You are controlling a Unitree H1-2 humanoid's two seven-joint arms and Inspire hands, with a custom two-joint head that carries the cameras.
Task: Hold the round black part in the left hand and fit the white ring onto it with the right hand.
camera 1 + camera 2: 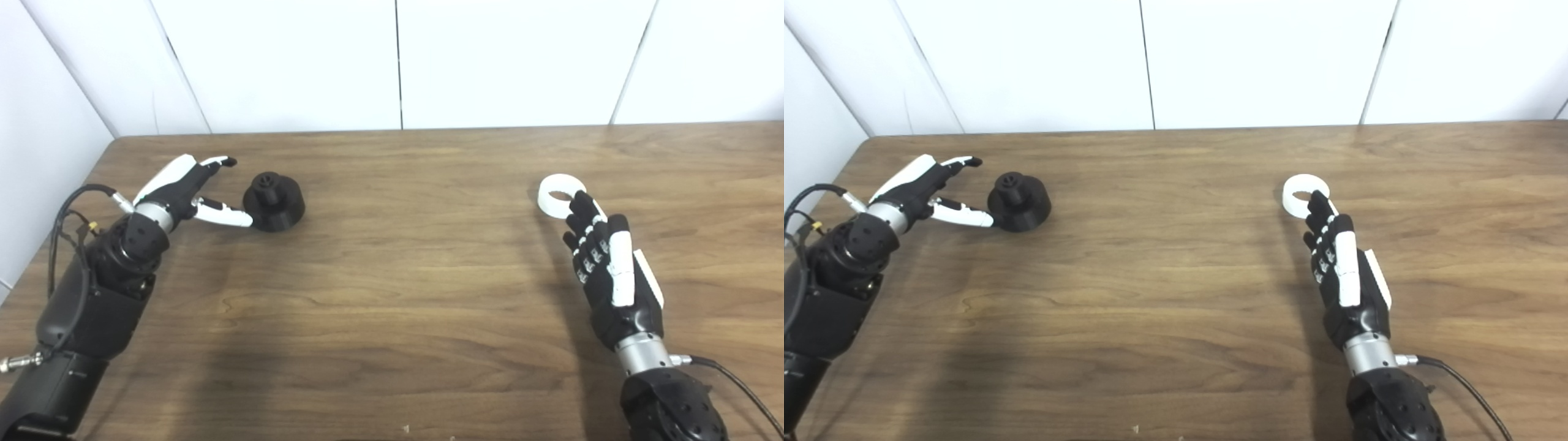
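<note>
right hand (603, 263) fingers loosely apart by one white ring (560, 195), left hand (184, 190) spread beside one round black part (274, 202)

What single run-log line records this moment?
left hand: open, thumb at round black part | right hand: open, fingers at white ring | both parts on table, apart | nothing lifted

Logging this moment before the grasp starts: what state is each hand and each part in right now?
Left hand: open, holding nothing, thumb tip at the side of the black part.
Right hand: holding nothing, fingertips overlap the near edge of the white ring; contact unclear.
Black part: upright on the table, hub up, not lifted.
White ring: on the table, not yet on the black part.
</note>
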